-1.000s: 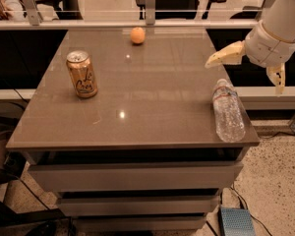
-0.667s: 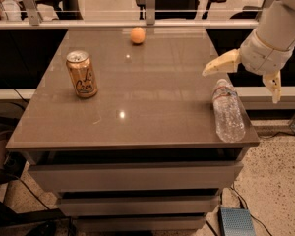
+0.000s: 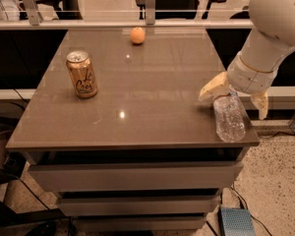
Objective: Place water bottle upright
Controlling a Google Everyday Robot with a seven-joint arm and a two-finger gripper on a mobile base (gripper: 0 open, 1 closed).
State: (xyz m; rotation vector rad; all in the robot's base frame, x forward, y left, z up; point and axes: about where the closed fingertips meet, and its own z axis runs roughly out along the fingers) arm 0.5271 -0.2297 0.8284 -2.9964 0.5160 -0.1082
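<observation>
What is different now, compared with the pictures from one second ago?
The gripper has come down and slightly to the left. Its open fingers now appear to stand on either side of the top end of the lying water bottle. Nothing was gripped or released. The water bottle, the gold can and the orange are where they were on the table.

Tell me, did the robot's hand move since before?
Yes. The gripper came down and left, closer to the water bottle lying on the table; its open fingers now flank the bottle's far end.
</observation>
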